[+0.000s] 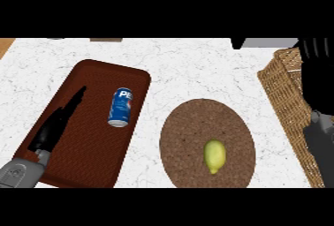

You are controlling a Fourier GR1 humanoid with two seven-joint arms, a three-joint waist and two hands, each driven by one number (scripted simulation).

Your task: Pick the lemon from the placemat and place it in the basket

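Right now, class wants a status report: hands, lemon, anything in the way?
Left hand open over brown tray. Right hand above basket, fingers unclear. Lemon on placemat, path unobstructed.

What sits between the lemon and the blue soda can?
In the head view, only brown placemat, bare white counter and the tray's right part separate the lemon from the can.

1 lemon (215, 156), 1 can (120, 107), 1 placemat (195, 128), 1 tray (91, 145), 1 basket (287, 88)

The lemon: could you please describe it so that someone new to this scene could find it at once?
Start at the round brown placemat in the middle of the white counter. The lemon lies on its lower right part. It is the only yellow-green oval thing there; the blue can lies on the rectangular mat to the left.
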